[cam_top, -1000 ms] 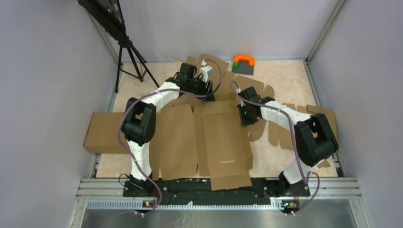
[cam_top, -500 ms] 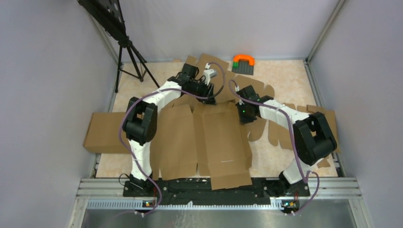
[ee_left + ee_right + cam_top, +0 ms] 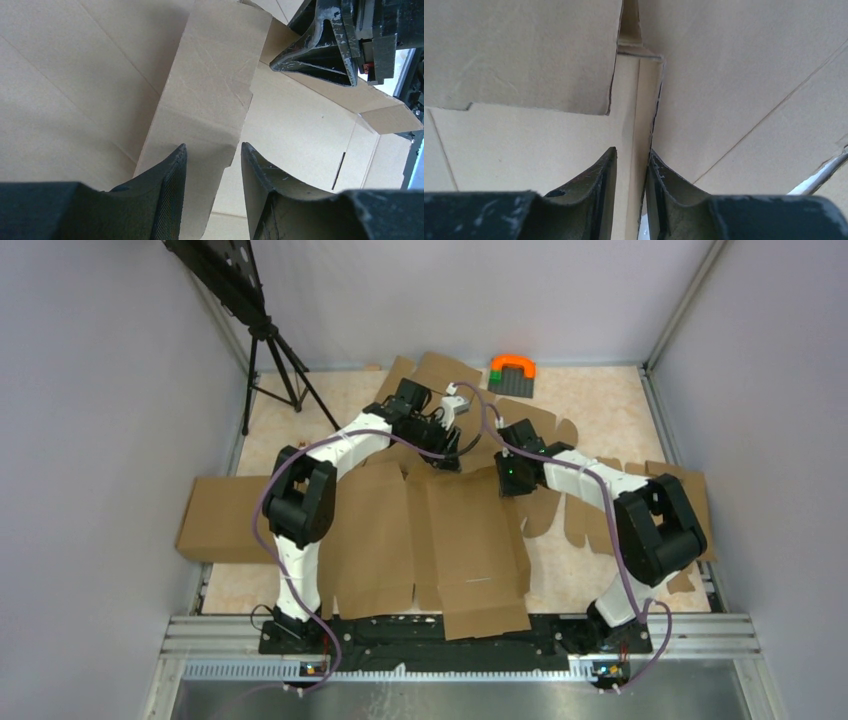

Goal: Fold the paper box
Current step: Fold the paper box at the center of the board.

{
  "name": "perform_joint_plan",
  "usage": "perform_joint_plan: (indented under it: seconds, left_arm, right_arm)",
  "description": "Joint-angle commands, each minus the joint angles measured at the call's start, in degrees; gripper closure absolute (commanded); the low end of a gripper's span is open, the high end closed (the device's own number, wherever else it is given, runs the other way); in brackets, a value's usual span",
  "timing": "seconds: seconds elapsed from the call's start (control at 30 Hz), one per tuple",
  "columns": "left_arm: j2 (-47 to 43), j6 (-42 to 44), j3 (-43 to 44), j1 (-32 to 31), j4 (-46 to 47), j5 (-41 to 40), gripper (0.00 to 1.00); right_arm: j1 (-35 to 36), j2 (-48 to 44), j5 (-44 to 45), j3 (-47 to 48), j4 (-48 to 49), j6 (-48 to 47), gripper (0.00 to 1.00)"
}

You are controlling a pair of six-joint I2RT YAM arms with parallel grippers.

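Two hands meet at the far edge of the work. We see the left hand (image 3: 212, 150) spread over a raised flap (image 3: 210, 90). The right hand (image 3: 631, 152) sits nearly closed astride a narrow fold (image 3: 634, 100); whether it pinches, we cannot tell. The brown corrugated cardboard paper box (image 3: 455, 540) lies mid-surface (image 3: 600, 410), between both arms.

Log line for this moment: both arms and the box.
paper box: near panels lying flat, far end being worked | left fingers: apart, straddling flap | right fingers: close around thin cardboard strip, grip unclear
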Motion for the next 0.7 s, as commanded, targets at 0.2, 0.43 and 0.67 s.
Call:
perform_joint_plan:
  seconds: [0.2, 0.43, 0.67]
  left_arm:
    - [0.29, 0.37, 0.67, -1.12, 0.01, -3.88, 0.53]
    - [1.0, 0.08, 1.48, -1.11, -0.34, -4.04, 0.53]
    - [1.45, 0.08, 1.84, -1.19, -0.69, -3.75, 0.53]
  right_arm:
    - [-1.32, -3.42, -2.49, -4.1, 12.1, 5.81, 0.58]
    - [-4.91, -7.77, -9.32, -8.89, 18.91, 8.78, 0.46]
    - [-6.7, -11.14, -10.34, -12.43, 24.46, 12.7, 0.39]
